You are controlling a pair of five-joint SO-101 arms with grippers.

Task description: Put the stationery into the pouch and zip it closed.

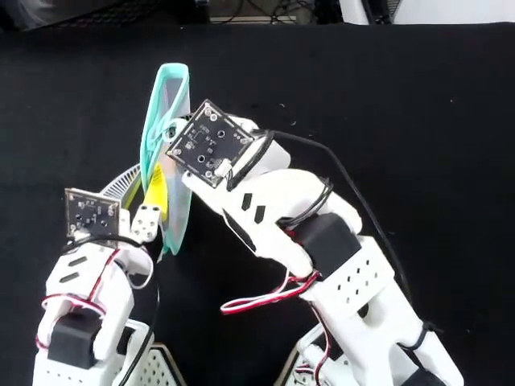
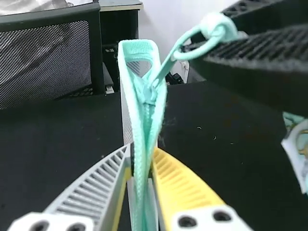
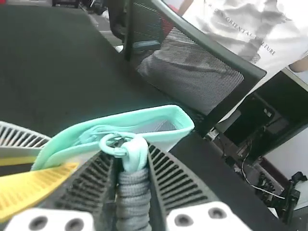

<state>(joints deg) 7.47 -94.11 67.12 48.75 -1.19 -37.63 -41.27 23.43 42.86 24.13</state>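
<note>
Jaws both clenched: my L gripper (image 2: 141, 156) pinches the pouch (image 1: 165, 121) by its zip edge, pouch standing on edge betw. us, my R gripper (image 3: 126, 156) grips the zip pull (image 3: 117, 141); zipping step, I judge, nxt needs even pull along teeth w/ L bracing.

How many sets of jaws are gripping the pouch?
2. The left jaws clamp the pouch at its near end; the right jaws pinch the zipper pull cord.
</note>
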